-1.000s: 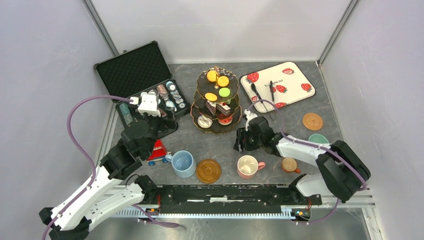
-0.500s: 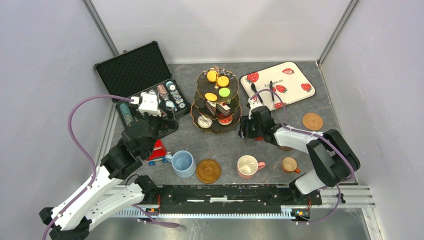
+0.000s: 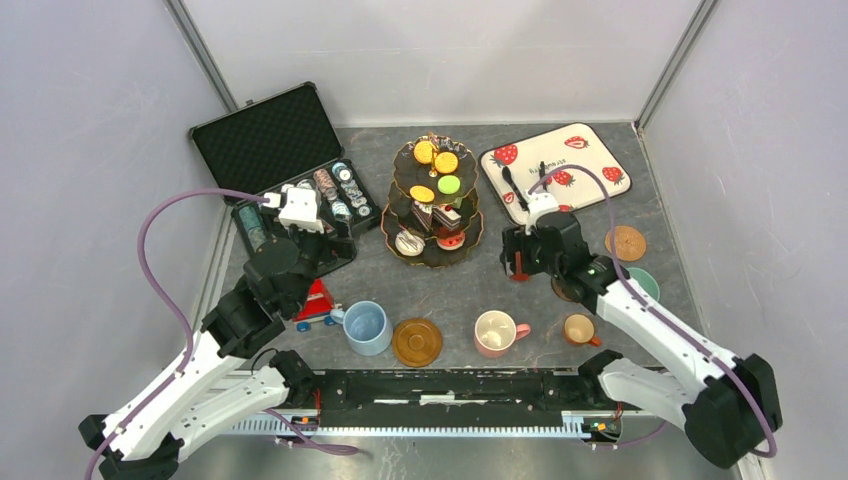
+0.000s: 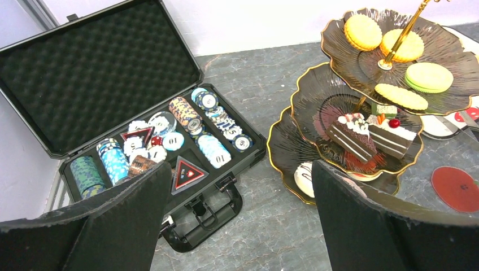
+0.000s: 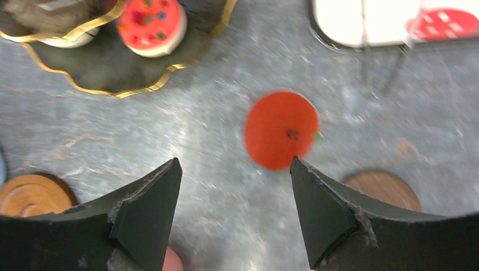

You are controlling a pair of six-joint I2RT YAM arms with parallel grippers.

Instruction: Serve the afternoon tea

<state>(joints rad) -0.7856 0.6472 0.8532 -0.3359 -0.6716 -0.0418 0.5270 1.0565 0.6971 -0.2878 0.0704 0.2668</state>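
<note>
The dark gold-rimmed three-tier stand (image 3: 433,200) (image 4: 361,107) carries macarons on top, cake slices in the middle and donuts (image 5: 149,22) on the bottom tier. My right gripper (image 3: 511,260) (image 5: 234,164) hovers open just right of the stand, with nothing between its fingers. A red round coaster (image 5: 281,130) (image 3: 517,272) lies flat on the table just beyond its fingertips. Along the front stand a blue mug (image 3: 366,327), a pink mug (image 3: 495,333) and a small brown mug (image 3: 579,329). A green mug (image 3: 640,280) is partly hidden behind the right arm. My left gripper (image 3: 338,250) (image 4: 237,169) is wide open and empty over the front of the chip case.
An open black case of poker chips (image 3: 290,180) (image 4: 141,130) sits at the back left, with a red toy car (image 3: 318,300) in front of it. A strawberry-print mat (image 3: 555,165) holds black tongs. Wooden coasters lie at the front (image 3: 417,341) and right (image 3: 625,242).
My right gripper has moved right and back from in front of the stand, and its jaws have spread wider. The red coaster now lies free below it. The left arm is still.
</note>
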